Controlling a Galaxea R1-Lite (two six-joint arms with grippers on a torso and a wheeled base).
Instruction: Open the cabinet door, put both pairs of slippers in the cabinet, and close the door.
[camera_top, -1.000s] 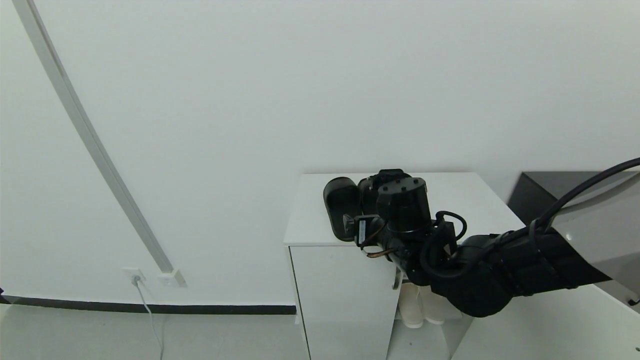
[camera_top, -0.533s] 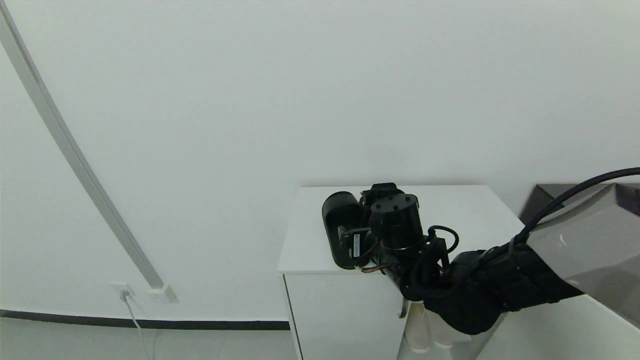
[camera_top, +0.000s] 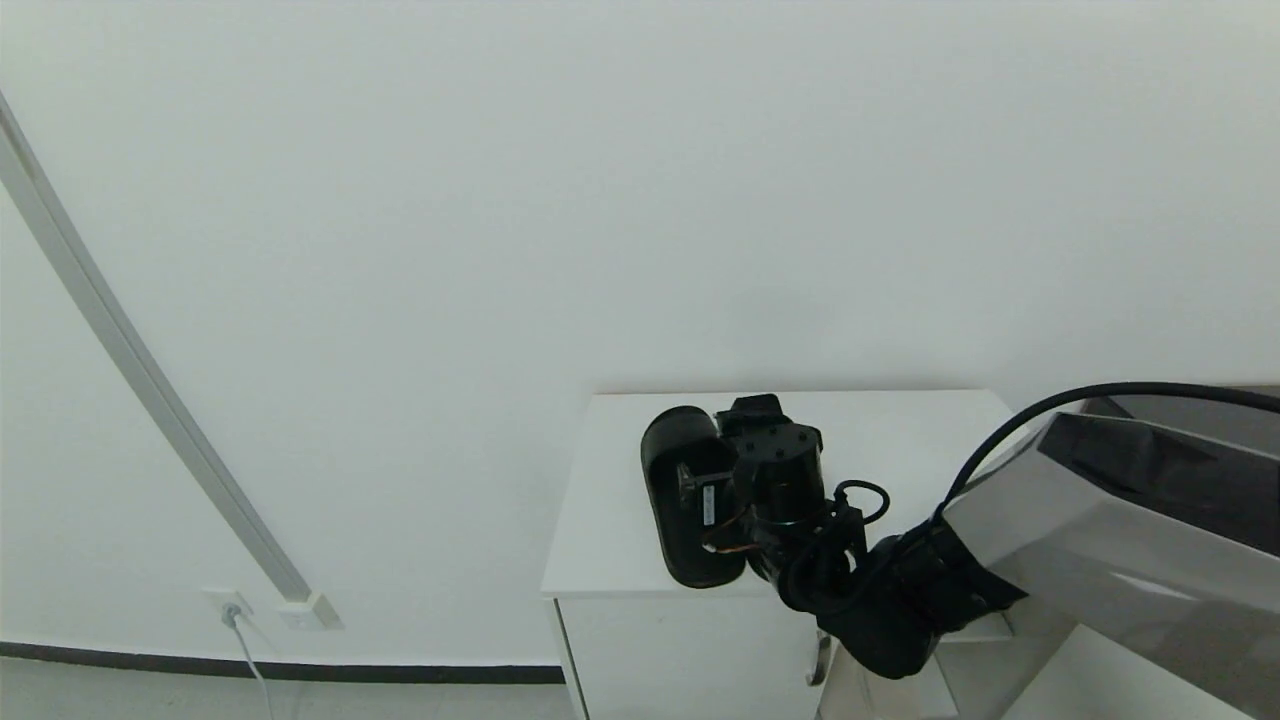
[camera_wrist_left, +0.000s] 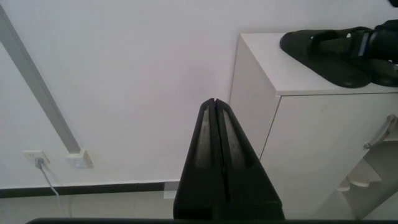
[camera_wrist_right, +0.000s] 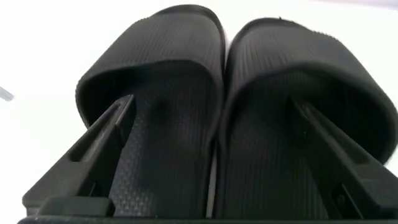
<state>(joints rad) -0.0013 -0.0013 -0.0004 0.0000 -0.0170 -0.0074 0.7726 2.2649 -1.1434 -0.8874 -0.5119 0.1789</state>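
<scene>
Slippers (camera_top: 688, 520), black, one pair: we find them side by side on top of the cabinet (camera_top: 610, 550), by its front edge. Right gripper (camera_wrist_right: 211, 106): fingers spread wide, one tucked under each strap. Left gripper (camera_wrist_left: 214, 104): fingers pressed together, off the cabinet's left side, facing the wall (camera_wrist_left: 124, 68).
</scene>
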